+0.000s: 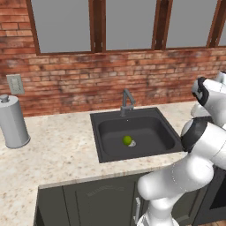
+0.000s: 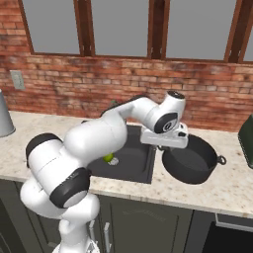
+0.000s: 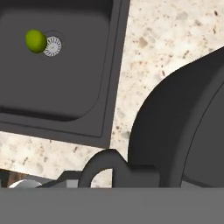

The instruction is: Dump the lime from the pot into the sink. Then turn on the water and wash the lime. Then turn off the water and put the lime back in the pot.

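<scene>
Already the lime (image 1: 127, 140) lies beside the sink (image 1: 106, 152) drain, while the open jaws are around the pot's left handle.

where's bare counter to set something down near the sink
Widest free patch: the counter between the metal canister and the sink. Right of the sink it is crowded: the pot sits there with the gripper at its handle. The lime lies beside the drain.

In the right base view the arm covers most of the sink (image 2: 136, 163) and half the lime (image 2: 108, 157), and the gripper's fingers sit hidden behind the hand at the pot (image 2: 192, 163) handle. In the hand view the right edge cuts off the pot (image 3: 175, 127)
</scene>
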Robot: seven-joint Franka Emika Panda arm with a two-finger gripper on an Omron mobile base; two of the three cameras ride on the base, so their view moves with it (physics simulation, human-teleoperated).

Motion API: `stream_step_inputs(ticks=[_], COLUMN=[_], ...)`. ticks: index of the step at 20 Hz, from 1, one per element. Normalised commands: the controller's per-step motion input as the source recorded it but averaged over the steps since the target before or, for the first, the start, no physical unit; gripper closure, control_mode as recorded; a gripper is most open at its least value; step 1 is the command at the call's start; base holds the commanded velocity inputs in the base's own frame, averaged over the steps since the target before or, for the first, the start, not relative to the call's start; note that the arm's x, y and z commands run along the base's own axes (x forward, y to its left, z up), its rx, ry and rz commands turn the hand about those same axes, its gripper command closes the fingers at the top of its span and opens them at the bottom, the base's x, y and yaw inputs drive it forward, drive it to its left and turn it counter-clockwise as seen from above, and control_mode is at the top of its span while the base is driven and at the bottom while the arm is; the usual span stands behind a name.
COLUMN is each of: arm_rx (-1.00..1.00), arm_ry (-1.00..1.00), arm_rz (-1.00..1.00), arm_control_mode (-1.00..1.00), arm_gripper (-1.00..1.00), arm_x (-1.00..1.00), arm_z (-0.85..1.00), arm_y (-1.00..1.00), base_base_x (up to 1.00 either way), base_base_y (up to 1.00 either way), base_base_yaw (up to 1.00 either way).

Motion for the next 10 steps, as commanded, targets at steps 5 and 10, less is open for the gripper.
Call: stream_step_inputs(ticks=[5,10], arm_rx=[-0.07,-0.05], arm_ry=[0.00,0.00], arm_rz=[0.00,0.00], arm_control_mode=[-1.00,-1.00], arm_gripper=[1.00,1.00], arm_x=[0.12,0.15], arm_z=[-0.52,-0.42], arm_y=[-0.32,-0.33], base_base_x=[0.00,0.00], base_base_y=[0.00,0.00], base_base_yaw=[0.00,0.00])
